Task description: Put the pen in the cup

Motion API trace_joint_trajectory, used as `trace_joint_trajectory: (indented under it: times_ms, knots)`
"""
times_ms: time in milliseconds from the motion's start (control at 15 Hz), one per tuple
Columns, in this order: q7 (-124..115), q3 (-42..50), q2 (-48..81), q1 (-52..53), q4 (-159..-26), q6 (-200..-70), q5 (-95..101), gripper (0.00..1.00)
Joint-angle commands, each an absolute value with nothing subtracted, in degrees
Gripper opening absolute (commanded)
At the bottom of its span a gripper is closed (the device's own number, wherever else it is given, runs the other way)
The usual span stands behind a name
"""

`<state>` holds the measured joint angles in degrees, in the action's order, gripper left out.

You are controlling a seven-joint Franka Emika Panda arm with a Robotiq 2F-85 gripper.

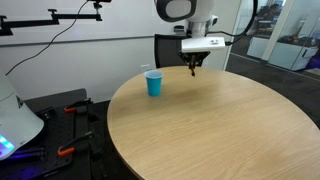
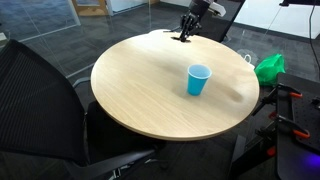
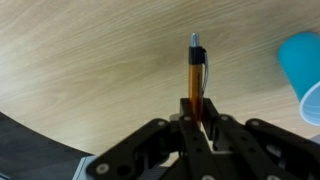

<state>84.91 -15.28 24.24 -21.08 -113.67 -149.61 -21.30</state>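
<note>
The pen point(image 3: 197, 75) is a thin brownish-orange stick with a dark tip. It sticks out from between my gripper's point(image 3: 198, 110) fingers in the wrist view. The gripper is shut on it. In both exterior views the gripper point(image 1: 194, 66) point(image 2: 185, 33) hangs just above the round table's far edge. The pen shows as a small dark stick below the fingers in the first exterior view. The blue cup point(image 1: 154, 84) point(image 2: 198, 80) stands upright on the table, apart from the gripper. Its edge shows at the right of the wrist view point(image 3: 303, 72).
The round wooden table point(image 1: 210, 125) point(image 2: 150, 90) holds only the cup. A black office chair point(image 2: 40, 110) stands at its near side. A green object point(image 2: 268, 67) lies beside the table. A black chair back point(image 1: 170, 48) stands behind the table.
</note>
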Motion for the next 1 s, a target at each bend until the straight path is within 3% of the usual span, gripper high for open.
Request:
trace_joint_trajectory:
  times_ms: [0,933]
  knots:
    - [93.35,-16.84,21.52,-22.60,-113.84,-145.95,-29.05,0.04]
    - [111.45,-9.06,18.23,-16.20,-110.85,-129.55,-46.24,0.04]
